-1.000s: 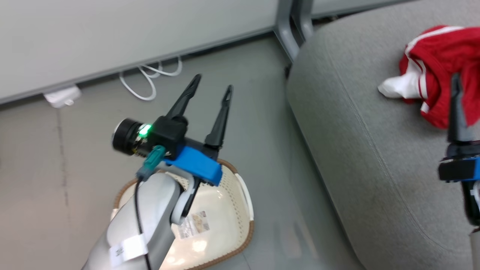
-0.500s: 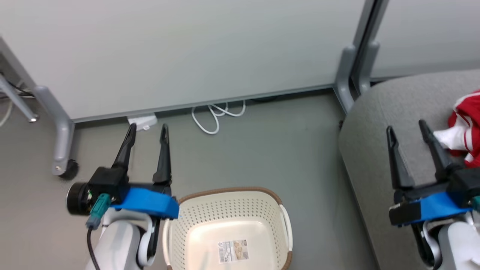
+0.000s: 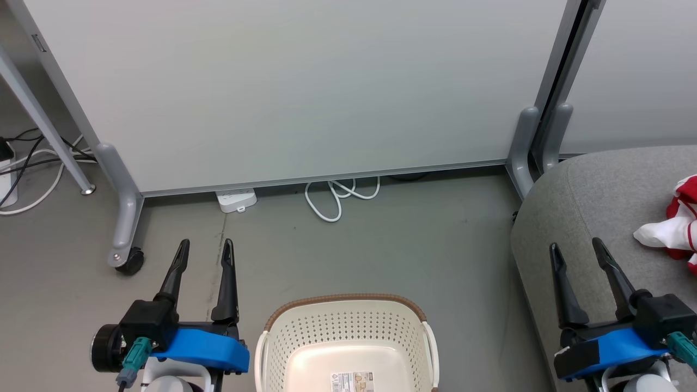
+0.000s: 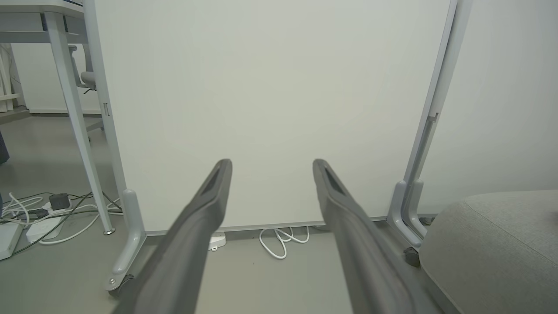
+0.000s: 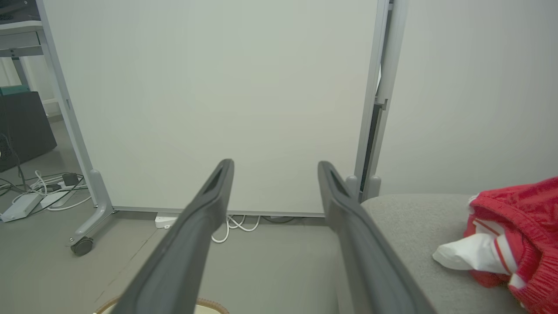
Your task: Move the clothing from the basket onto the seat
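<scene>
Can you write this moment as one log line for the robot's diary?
left gripper: open, empty | right gripper: open, empty | clothing: on seat | basket: no clothing seen inside

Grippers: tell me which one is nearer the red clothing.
The right gripper, open at the edge of the grey seat where the clothing lies; the left gripper is over the floor beside the basket.

Floor (image 3: 435,245) between the basket (image 3: 348,298) and the partition panel (image 3: 305,87) is wide open. Just a white cable loop (image 3: 332,198), a power strip (image 3: 237,200) and a castor leg (image 3: 126,218) sit by the panel; the seat (image 3: 588,218) walls off the right.
</scene>
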Tool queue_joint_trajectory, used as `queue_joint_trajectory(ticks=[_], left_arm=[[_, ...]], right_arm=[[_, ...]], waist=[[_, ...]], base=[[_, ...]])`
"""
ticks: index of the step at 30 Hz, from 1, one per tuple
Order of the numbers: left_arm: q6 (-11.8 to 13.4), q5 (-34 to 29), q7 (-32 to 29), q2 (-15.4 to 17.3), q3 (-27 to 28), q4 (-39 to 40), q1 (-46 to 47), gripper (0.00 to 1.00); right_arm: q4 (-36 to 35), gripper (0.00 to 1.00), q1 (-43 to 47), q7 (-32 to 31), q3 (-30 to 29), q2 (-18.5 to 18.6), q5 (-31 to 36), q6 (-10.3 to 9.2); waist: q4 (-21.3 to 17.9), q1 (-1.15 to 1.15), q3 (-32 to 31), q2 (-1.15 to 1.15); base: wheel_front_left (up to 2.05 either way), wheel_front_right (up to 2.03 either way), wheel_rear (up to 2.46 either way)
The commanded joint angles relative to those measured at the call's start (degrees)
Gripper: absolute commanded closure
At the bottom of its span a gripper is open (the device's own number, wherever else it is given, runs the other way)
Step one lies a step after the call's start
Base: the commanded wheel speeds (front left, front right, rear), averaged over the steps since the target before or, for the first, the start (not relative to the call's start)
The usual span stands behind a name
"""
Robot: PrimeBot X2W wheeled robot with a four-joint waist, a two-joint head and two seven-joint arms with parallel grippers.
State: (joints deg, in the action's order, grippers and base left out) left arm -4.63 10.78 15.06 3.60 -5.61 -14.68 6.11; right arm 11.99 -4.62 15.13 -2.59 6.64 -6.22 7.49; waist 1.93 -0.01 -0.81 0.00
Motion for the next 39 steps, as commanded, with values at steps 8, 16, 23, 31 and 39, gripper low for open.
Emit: queue_joint_trajectory(ticks=[8,16,23,31,39], left_arm=[[-1.38,-0.63,0.16,-0.60,2.38,-0.15,-1.23,0.00],[-2.05,-0.43,0.16,-0.73,2.70,-0.71,-2.06,0.00],[-1.74,-0.85,0.16,-0.73,2.21,-0.89,-2.11,0.00],[-1.59,0.91,-1.11,-0.69,2.84,-3.28,-3.28,1.00],[-1.74,9.86,-3.40,-0.69,3.89,-2.80,-2.83,1.00]], right_arm=[[0.41,0.00,2.38,0.02,-0.78,-0.95,-0.73,0.01],[0.75,0.00,2.59,0.02,-0.92,-1.33,-0.97,0.01],[0.81,0.00,2.67,0.02,-1.00,-1.11,-1.16,0.01],[3.27,1.00,2.72,-0.86,-1.22,-1.55,-2.92,0.00],[3.06,1.00,2.21,-3.21,-1.55,-1.79,-12.16,0.00]], waist=[[0.35,0.01,-1.04,0.00],[0.28,0.01,-1.58,0.00],[0.46,0.01,-1.53,0.00],[0.46,0.01,-1.47,0.00],[0.30,0.01,-1.31,0.00]], base=[[0.00,0.00,0.00],[0.00,0.00,0.00],[0.00,0.00,0.00],[0.00,0.00,0.00],[0.00,0.00,0.00]])
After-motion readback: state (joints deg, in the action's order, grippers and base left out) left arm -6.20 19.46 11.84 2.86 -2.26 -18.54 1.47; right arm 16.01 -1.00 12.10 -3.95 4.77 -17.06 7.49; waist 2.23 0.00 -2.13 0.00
